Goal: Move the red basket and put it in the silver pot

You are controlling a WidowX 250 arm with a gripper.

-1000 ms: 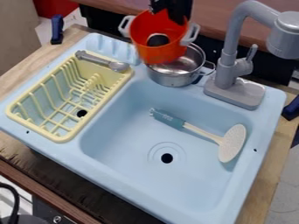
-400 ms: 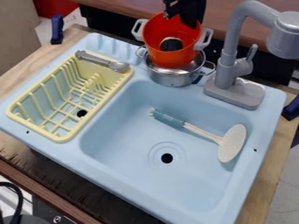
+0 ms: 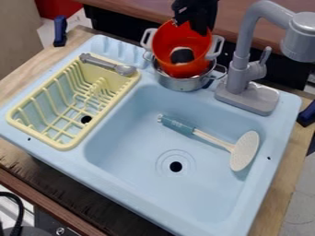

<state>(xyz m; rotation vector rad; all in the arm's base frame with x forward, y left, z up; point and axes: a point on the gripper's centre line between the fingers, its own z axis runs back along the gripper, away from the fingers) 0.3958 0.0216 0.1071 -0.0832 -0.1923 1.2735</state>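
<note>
1. Moved since the earlier frames: the red basket [image 3: 170, 61], carried right, then lowered toward the viewer's side with the end effector [image 3: 190, 24].
2. It is tilted, its lower part inside the rim of the silver pot [image 3: 179, 84]; whether it touches the pot's bottom, I cannot tell.
3. The end effector is clamped on the basket's upper rim.
4. The pot stands at the back edge of the light-blue toy sink [image 3: 132, 154], beside the gray faucet [image 3: 245, 94].
5. A gray ladle [image 3: 106, 64] lies across the back of the yellow dish rack [image 3: 69, 145].
6. A teal-handled skimmer [image 3: 244, 150] lies in the basin.
</note>
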